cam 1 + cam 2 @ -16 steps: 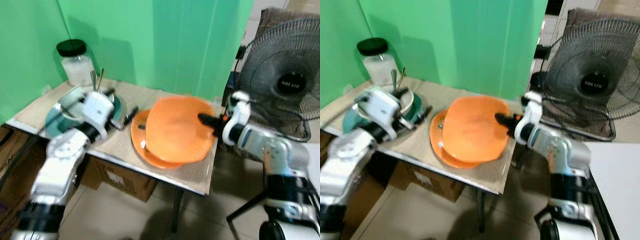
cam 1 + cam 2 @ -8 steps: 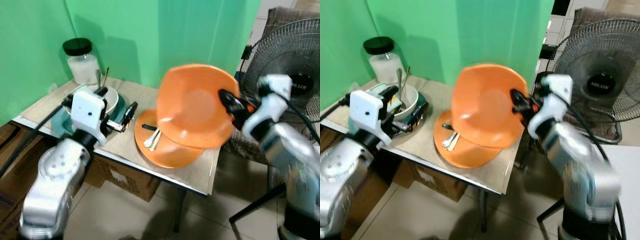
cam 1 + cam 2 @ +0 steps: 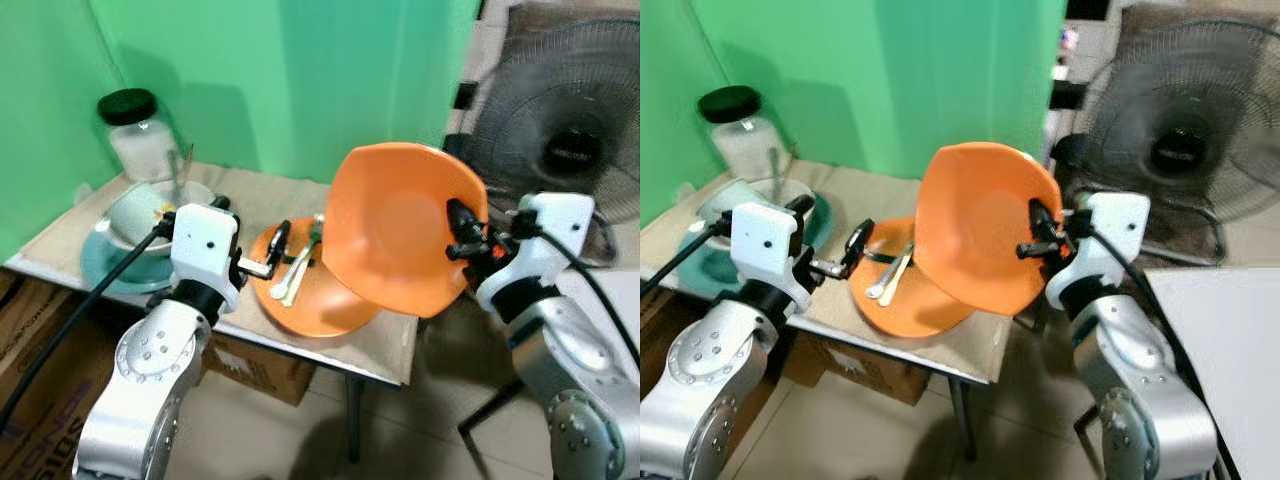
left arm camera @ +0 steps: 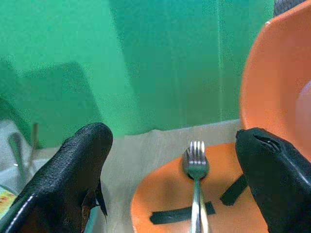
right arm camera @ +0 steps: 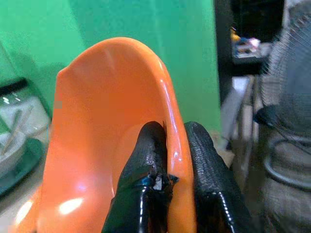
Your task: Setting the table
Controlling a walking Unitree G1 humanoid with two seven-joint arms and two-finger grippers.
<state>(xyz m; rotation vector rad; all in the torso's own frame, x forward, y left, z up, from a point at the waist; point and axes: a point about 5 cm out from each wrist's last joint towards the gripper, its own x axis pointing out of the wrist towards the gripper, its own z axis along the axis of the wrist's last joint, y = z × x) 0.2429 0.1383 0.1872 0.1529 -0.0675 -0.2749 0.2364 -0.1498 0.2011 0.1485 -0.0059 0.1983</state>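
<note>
right gripper (image 5: 167,145) jaws clamped on rim of round orange plastic plate (image 3: 400,225), held tilted above surface (image 3: 300,195) | left gripper (image 4: 180,160) jaws apart, over second orange plate (image 3: 320,300) holding metal fork (image 4: 196,165)

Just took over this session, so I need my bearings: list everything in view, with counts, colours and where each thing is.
Table: 1, beige top, in front of the green backdrop.
Lifted plate: 1, orange, held on edge off the table's right end.
Flat plate: 1, orange, on the table, black tape strip on it.
Cutlery: fork and spoon, silver, lying on the flat plate.
Bowl: 1, white, on a teal plate, utensils inside.
Jar: 1, clear, black lid, back left corner.
Fan: 1, dark, right of the table.
Left gripper: open, over the flat plate.
Right gripper: pinching the lifted plate's rim.
</note>
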